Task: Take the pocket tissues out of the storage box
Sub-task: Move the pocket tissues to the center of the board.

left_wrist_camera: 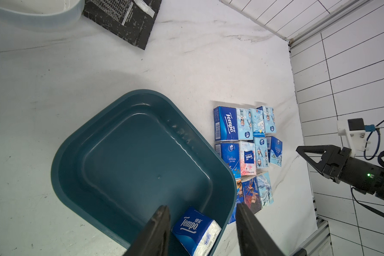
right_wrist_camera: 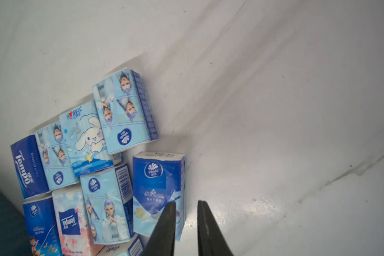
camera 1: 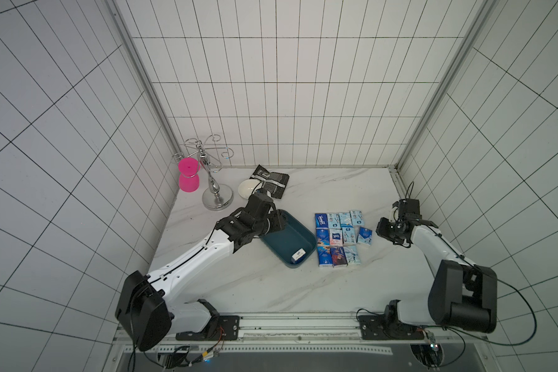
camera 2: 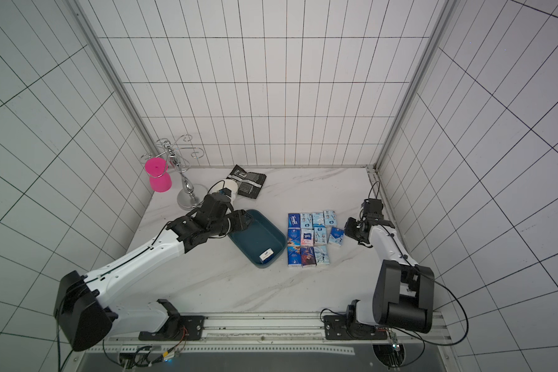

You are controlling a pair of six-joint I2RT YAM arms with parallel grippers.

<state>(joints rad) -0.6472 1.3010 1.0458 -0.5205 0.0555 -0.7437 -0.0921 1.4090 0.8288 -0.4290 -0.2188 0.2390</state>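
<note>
Rows of blue-and-white pocket tissues (camera 1: 337,238) lay at three o'clock of the dark teal plastic storage box (camera 1: 287,236). One blue Tempo packet (left_wrist_camera: 194,228) sat in its five-o'clock corner, so the left gripper (left_wrist_camera: 201,206) hovered above it, jaws apart; the right gripper (right_wrist_camera: 186,202) was slightly open, empty.

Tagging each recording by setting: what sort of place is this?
Probably a mock kitchen or bathroom counter built as a robot test cell: white tiled walls on three sides, a marble-look tabletop, and the left arm and right arm bolted to a rail.
</note>
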